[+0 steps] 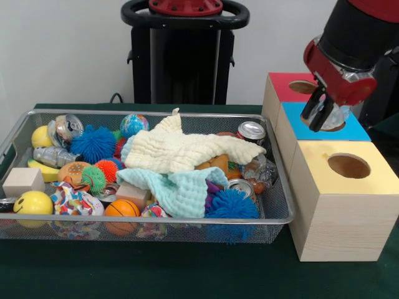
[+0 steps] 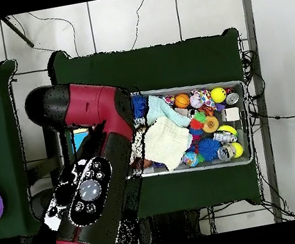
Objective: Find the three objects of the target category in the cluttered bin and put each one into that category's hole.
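A red and black arm [image 2: 88, 166] reaches over three wooden boxes at the right end of the green surface [image 1: 187, 274], its gripper [image 1: 325, 112] hanging above the hole of the blue box [image 1: 324, 128]. The gripper is clenched on a crumpled clear plastic piece [image 1: 340, 116], held just over that hole. The red box [image 1: 290, 87] stands behind the blue one, the yellow box [image 1: 343, 199] in front, each with a round hole on top. Beside the boxes, a wire bin [image 1: 156, 221] holds a heap: a cream cloth [image 1: 187, 149] draped across the middle, a pale blue cloth [image 1: 177, 190] below it, blue spiky balls [image 1: 93, 143], cans [image 1: 251, 131] near the bin's right edge, a yellow smiley ball [image 1: 32, 202] and a wood block [image 1: 24, 181] at its left end, and a small basketball [image 1: 121, 208] at the front edge.
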